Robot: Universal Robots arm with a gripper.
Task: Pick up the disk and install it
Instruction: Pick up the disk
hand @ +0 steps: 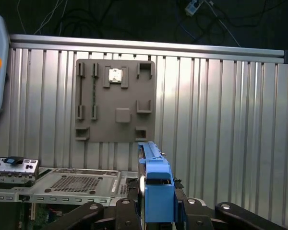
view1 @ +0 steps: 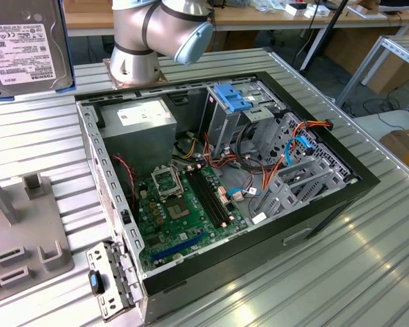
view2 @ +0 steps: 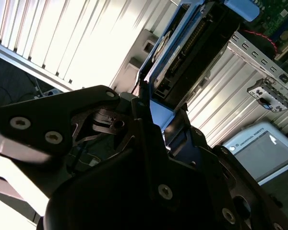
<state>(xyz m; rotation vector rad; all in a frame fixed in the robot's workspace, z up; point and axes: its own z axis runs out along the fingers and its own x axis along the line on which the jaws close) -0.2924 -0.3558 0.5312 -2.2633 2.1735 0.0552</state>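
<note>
– grey flat metal disk (view1: 27, 48) in a smooth blue plastic frame: where is it?
– edge-on above the ribbed metal table (hand: 230, 120), frame clamped tight by the black claw (hand: 158, 208).

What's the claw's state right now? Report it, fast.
Claw: closed, holding the disk.

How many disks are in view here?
1: the disk, held in the jaws above the table. The cage in the case may hide others.
</note>
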